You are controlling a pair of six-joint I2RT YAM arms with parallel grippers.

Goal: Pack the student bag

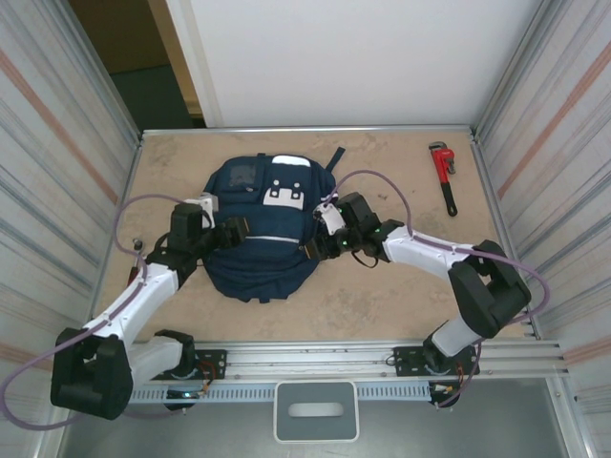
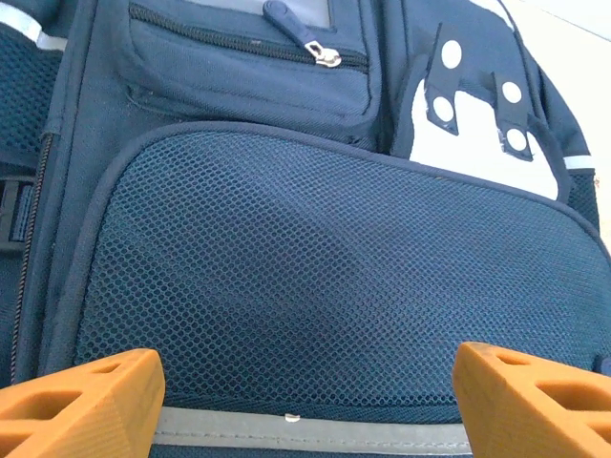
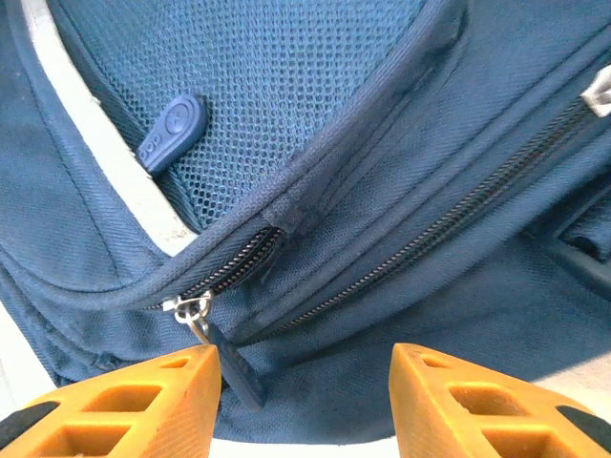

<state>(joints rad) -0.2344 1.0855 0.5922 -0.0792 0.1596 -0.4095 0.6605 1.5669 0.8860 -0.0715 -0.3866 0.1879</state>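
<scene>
The student bag, a navy-blue backpack with white stripes and a white patch, lies flat in the middle of the table. My left gripper hangs over its left side. In the left wrist view its orange fingers stand wide apart above the mesh front pocket and a grey stripe, holding nothing. My right gripper is at the bag's right edge, open. The right wrist view shows a zip pull hanging just beside one orange finger, free of the jaws, below two closed zips.
A red pipe wrench lies at the back right of the table. Ribbed metal walls close in the left and right sides. A strap sticks out from the bag's far end.
</scene>
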